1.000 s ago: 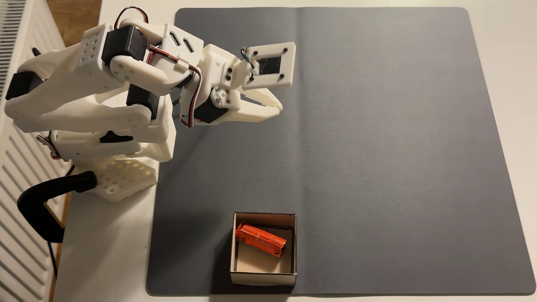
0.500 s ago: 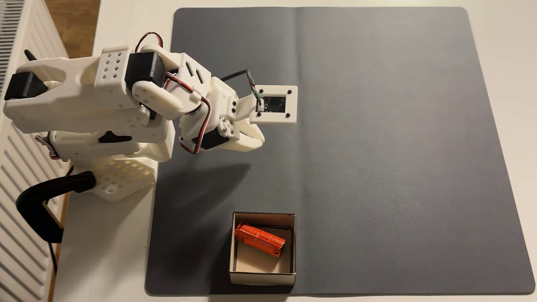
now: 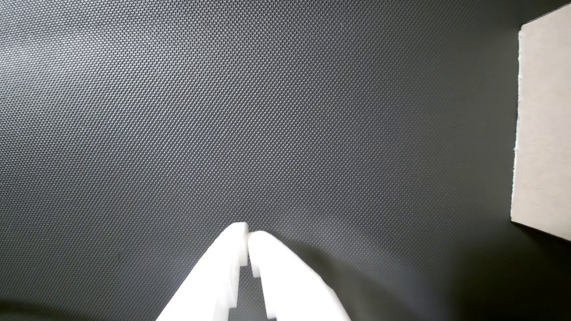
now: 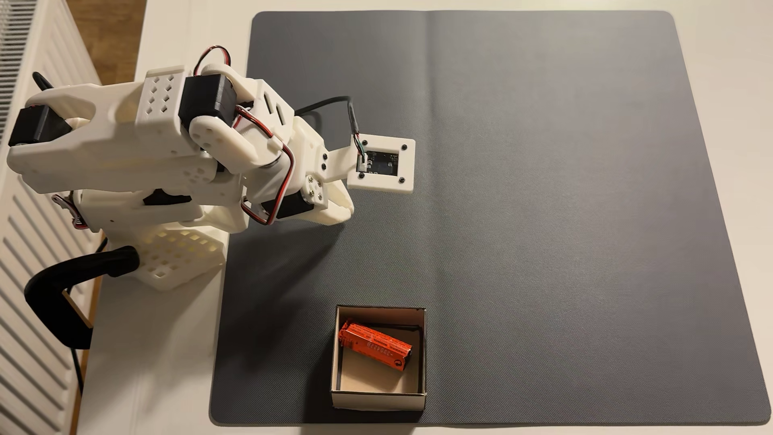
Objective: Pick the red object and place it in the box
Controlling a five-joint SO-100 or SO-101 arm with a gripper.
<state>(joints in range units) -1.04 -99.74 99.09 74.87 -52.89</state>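
1. Fixed view: the red object (image 4: 375, 344), a small flat-sided block, lies slantwise inside the square cardboard box (image 4: 378, 400).
2. The box sits on a finely ribbed grey mat (image 4: 564, 209).
3. Wrist view: the white plastic gripper (image 3: 248, 234) has its jaws clenched, empty, above the mat.

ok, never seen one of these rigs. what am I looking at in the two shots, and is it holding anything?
It is a small white 3D-printed robot arm clamped at a table's edge. The fixed view looks down on the whole scene. The wrist view comes from the camera module riding on the arm, looking past the tool at the mat. On the table lies a grey mat. Near the mat's lower edge in the fixed view stands the box, open-topped cardboard, with the red object lying aslant inside. In the wrist view the tool's jaws are together with nothing between them, so it holds nothing.
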